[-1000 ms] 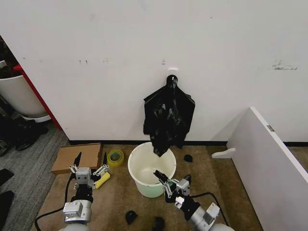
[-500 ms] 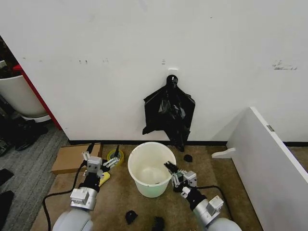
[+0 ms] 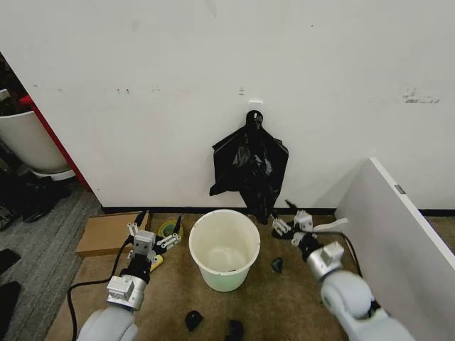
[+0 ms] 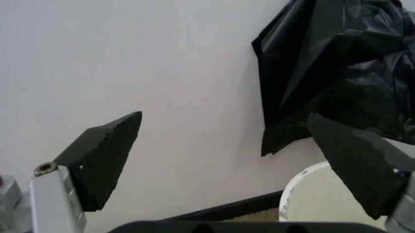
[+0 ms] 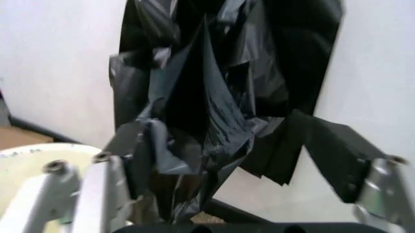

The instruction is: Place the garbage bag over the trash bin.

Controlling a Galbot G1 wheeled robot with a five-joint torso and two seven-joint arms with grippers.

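Note:
The garbage bag (image 3: 250, 165), black, glossy and crinkled, hangs from a wall hook, straight above the trash bin (image 3: 224, 250). The bin is round, white and stands upright on the floor. My right gripper (image 3: 289, 222) is open just right of the bag's lower tip, beside the bin's far right rim. In the right wrist view the crinkled garbage bag (image 5: 201, 111) hangs ahead of the right gripper (image 5: 220, 172), nothing pinched. My left gripper (image 3: 153, 237) is open to the left of the bin. From the left wrist, the left gripper (image 4: 227, 165) faces the wall, the garbage bag (image 4: 337, 68) and the trash bin rim (image 4: 304, 194).
A cardboard box (image 3: 106, 231), a tape roll (image 3: 169, 229) and a yellow tool (image 3: 156, 261) lie left of the bin. Small black scraps (image 3: 193, 320) dot the carpet in front. A white panel (image 3: 398, 245) leans at the right. A white tub stands far left, behind the wall's red edge.
My right gripper has moved from the bin's front right up to the bag's lower tip. The bag's bottom, earlier hanging into the bin, now sits higher. The left gripper has edged toward the bin.

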